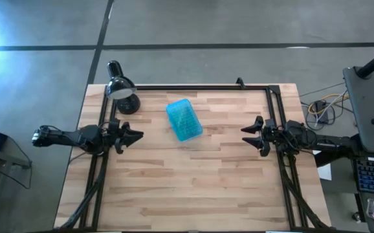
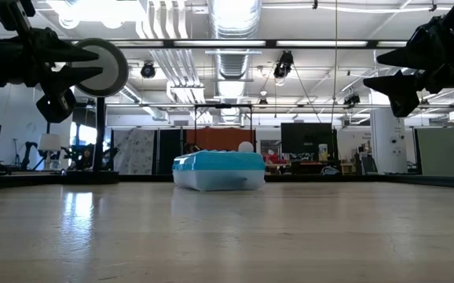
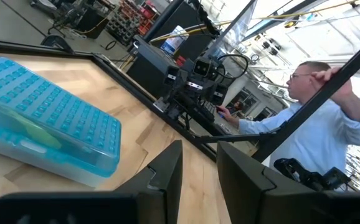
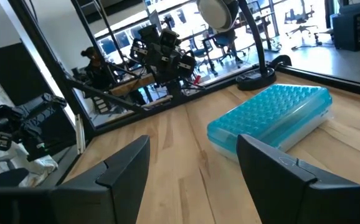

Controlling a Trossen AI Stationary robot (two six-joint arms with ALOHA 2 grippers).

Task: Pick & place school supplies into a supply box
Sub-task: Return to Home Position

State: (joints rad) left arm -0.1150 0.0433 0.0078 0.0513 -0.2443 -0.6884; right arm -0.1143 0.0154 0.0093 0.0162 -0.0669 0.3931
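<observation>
One supply box (image 1: pixel 184 120), prob. shut, long axis diagonal across table (image 1: pixel 174 188).

— How many boxes on the counter (image 1: pixel 193 188)?
— One box (image 1: pixel 184 120), at the middle of the frame.
— Lamps?
— One lamp (image 1: pixel 122 87), upper left.
— Claws?
— Two: the left claw (image 1: pixel 134 136) at mid left and the right claw (image 1: pixel 250 135) at mid right.
— People?
— At least two: one at the right of the left wrist view, one at the left of the right wrist view. What's inside the box can't be counted.
</observation>
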